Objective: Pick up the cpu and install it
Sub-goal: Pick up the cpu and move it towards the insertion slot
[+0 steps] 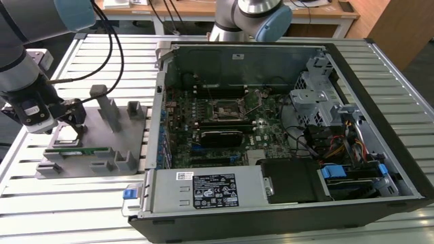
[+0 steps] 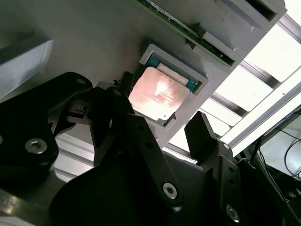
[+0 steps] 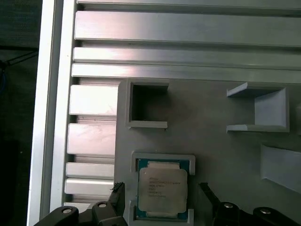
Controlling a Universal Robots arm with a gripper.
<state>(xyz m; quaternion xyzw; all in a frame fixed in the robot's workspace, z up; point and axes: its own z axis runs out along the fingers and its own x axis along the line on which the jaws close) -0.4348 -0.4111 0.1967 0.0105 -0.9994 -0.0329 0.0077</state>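
Note:
The cpu is a flat square chip with a silver top plate. It lies in a shallow square pocket of the grey holder block, seen in both wrist views. My gripper is open just above it, one black finger on each side of the chip and neither touching it. In the exterior view the gripper hangs over the holder block at the exterior view's left, and the cpu shows pale beneath it. The open cpu socket sits on the motherboard inside the computer case.
A green memory stick lies in the holder beside the cpu pocket, with upright grey posts behind. The open case stands to the right of the holder, full of cables and a drive cage. A second arm stands behind it.

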